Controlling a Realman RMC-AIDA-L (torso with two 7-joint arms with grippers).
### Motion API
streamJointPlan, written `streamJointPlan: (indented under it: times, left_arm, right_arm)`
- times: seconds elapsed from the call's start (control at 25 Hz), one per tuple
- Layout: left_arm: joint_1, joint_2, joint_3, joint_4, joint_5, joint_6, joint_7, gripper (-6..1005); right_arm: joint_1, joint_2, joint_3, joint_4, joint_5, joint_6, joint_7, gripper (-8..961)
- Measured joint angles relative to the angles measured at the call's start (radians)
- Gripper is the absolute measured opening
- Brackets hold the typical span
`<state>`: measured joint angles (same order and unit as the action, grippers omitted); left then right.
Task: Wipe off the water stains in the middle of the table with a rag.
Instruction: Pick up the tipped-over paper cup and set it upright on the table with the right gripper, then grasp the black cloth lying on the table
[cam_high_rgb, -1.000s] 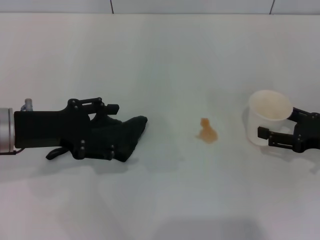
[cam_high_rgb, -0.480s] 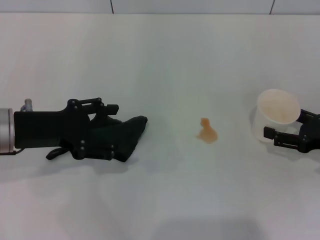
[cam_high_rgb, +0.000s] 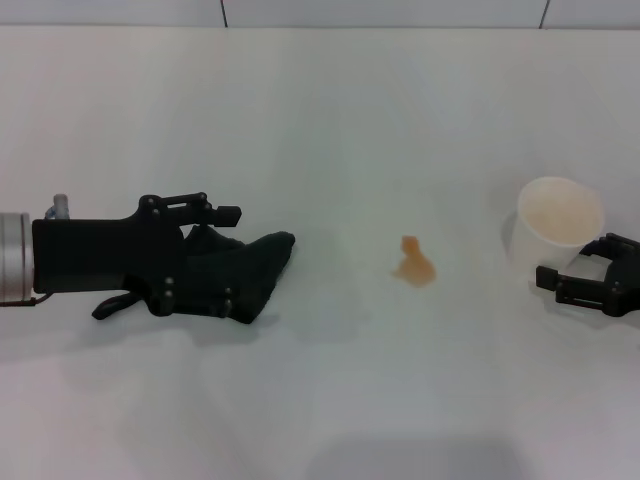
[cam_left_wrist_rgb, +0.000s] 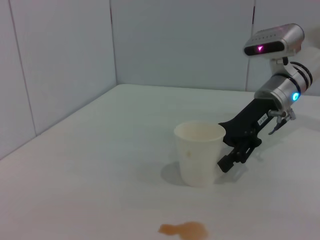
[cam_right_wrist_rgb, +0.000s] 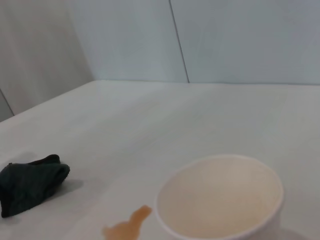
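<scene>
The water stain, a small orange-tan blotch, lies mid-table on the white table. It also shows in the left wrist view and the right wrist view. The black rag lies crumpled to the left of the stain, also in the right wrist view. My left gripper is open, with its fingers well above the rag. My right gripper is open and empty at the far right, just beside the cup; it also shows in the left wrist view.
A cream paper cup stands upright at the right, between the stain and my right gripper. It also shows in the left wrist view and the right wrist view. Grey wall panels bound the table's far edge.
My right gripper moved to the right and down along with the cup, staying open beside it. My left gripper stayed in place above the rag.
</scene>
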<state>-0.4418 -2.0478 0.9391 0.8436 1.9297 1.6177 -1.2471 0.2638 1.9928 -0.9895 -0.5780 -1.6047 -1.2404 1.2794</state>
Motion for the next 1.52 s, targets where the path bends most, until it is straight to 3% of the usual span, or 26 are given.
streamJointPlan:
  times: [0.6,1.16,1.52]
  left_arm:
    - [-0.002,0.004,-0.005,-0.001,0.000,-0.002,0.000,861]
    - [-0.002,0.003,-0.005,0.000,0.000,-0.005,0.000,862]
    - [-0.002,-0.002,-0.005,0.001,-0.008,-0.027,0.000,861]
  right_arm:
    - [-0.055,-0.003,0.003,-0.019,0.000,-0.090,-0.002,849]
    - [-0.178,0.009,0.135,-0.163,0.010,-0.398,0.002,848]
    - [-0.125,0.014,0.115,-0.283,0.049,-0.475,0.043,847]
